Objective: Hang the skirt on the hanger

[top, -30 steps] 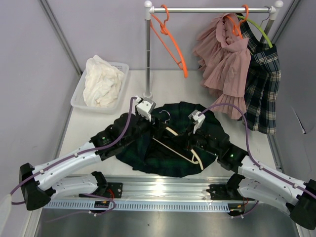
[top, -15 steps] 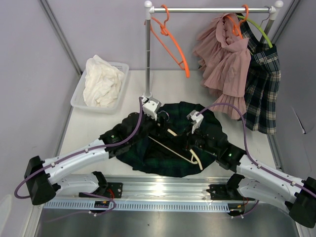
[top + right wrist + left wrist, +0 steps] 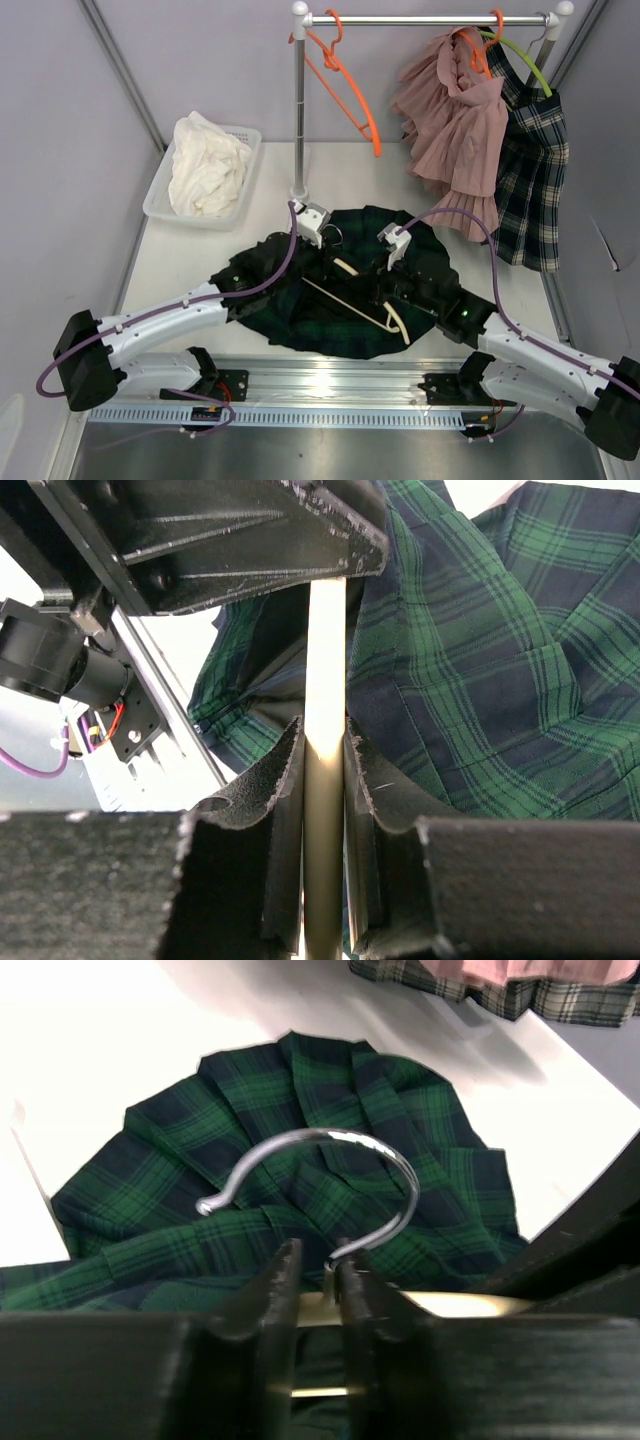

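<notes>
Top external view: a dark green tartan skirt [image 3: 335, 338] lies spread on the white table [image 3: 190, 260], with a cream hanger [image 3: 347, 268] held up above it. At the skirt's far edge, the left gripper [image 3: 322, 1285] has its jaws nearly together, pinching the stem of the hanger's metal hook [image 3: 330, 1145]. Over the skirt's middle, the right gripper [image 3: 325, 780] clamps narrowly on the hanger's cream arm.

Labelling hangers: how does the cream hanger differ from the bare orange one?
The cream hanger is held up above the green skirt, pinched by the left gripper and right gripper; the orange hanger dangles from the rail, untouched. Cream has a metal hook; orange's hook is orange. Both carry no garment.
</notes>
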`<state>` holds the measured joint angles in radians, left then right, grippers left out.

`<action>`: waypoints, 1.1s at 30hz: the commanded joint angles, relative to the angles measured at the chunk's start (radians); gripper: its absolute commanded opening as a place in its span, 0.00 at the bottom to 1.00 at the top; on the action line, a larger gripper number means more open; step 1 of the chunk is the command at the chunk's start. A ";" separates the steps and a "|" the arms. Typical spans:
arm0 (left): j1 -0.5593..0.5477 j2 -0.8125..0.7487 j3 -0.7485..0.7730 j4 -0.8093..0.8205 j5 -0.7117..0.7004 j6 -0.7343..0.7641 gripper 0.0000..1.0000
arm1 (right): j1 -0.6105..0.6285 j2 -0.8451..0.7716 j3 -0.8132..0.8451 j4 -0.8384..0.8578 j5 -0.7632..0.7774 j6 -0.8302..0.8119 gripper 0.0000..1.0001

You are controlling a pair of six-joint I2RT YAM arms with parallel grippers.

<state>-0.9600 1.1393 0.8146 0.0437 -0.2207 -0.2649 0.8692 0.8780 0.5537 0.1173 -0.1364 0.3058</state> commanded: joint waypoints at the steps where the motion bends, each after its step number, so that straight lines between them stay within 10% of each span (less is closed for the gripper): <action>1: -0.003 -0.018 -0.011 0.050 0.009 -0.008 0.17 | 0.005 0.006 0.051 0.091 0.009 -0.002 0.00; 5: -0.003 -0.015 -0.002 0.028 -0.022 0.004 0.00 | 0.010 0.015 0.078 0.036 0.050 0.007 0.01; 10: -0.003 -0.035 -0.012 0.030 -0.092 0.035 0.00 | 0.017 0.018 0.127 -0.114 0.190 0.044 0.52; 16: -0.003 -0.030 -0.015 0.021 -0.141 0.078 0.00 | 0.013 -0.019 0.186 -0.313 0.286 0.116 0.77; 33: 0.018 -0.026 -0.020 0.047 -0.167 0.078 0.00 | 0.059 -0.151 0.123 -0.786 0.351 0.358 0.55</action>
<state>-0.9524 1.1370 0.7788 0.0280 -0.3565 -0.2245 0.8818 0.7414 0.7040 -0.5766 0.1955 0.6106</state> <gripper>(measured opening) 0.025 0.552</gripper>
